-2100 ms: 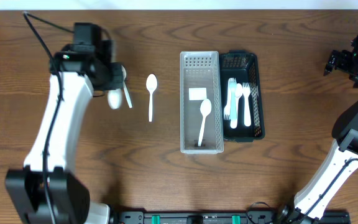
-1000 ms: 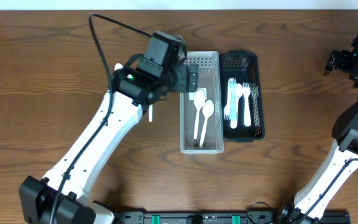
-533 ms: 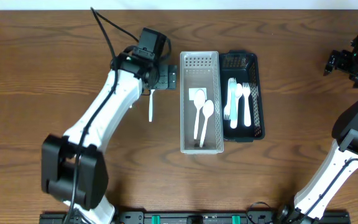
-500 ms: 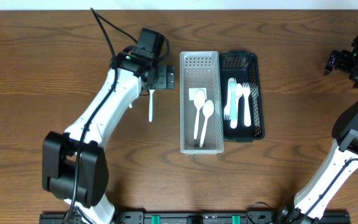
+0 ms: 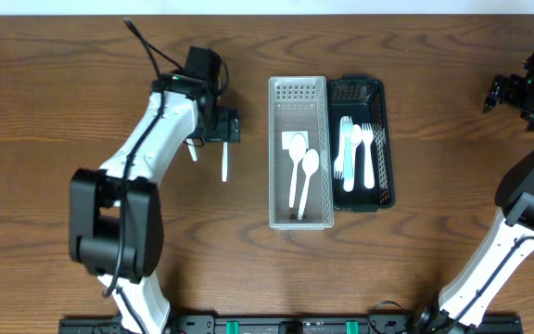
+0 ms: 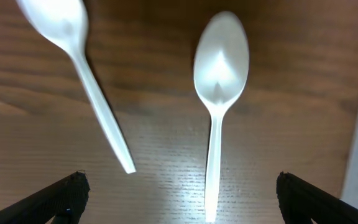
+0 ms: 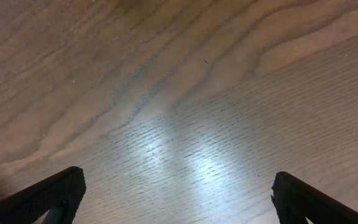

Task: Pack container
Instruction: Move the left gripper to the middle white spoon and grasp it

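Left gripper wide open, holding nothing, above a white spoon left of the clear tray, right gripper wide too

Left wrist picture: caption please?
One centred white plastic spoon and one tilted white plastic spoon lie apart on a brown wooden table.

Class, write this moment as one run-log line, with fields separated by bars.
left gripper open above two loose spoons | clear bin holds two packed spoons | right gripper open, empty
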Robot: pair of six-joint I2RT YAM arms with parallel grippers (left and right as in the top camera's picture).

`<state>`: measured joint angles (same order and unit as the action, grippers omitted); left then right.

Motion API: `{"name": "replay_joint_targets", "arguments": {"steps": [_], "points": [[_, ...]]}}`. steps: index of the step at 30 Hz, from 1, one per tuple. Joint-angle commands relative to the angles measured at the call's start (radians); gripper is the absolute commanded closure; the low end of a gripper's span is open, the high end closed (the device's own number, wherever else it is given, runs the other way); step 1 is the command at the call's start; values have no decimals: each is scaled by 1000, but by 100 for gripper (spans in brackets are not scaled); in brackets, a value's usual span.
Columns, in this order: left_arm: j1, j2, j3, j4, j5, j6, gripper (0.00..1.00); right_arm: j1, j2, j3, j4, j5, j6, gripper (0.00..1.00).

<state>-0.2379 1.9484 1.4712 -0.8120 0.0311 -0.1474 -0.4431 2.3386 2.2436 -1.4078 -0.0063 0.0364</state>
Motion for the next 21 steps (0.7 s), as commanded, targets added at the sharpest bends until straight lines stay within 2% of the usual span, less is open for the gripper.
{"name": "replay_joint_targets", "arguments": {"steps": [1,21], "points": [[-6,44,6,-14,19,26,2,-2,-8,0,2,2,-4,1],[-8,110,6,51,93,27,2,-2,-8,0,2,2,-4,1]]}}
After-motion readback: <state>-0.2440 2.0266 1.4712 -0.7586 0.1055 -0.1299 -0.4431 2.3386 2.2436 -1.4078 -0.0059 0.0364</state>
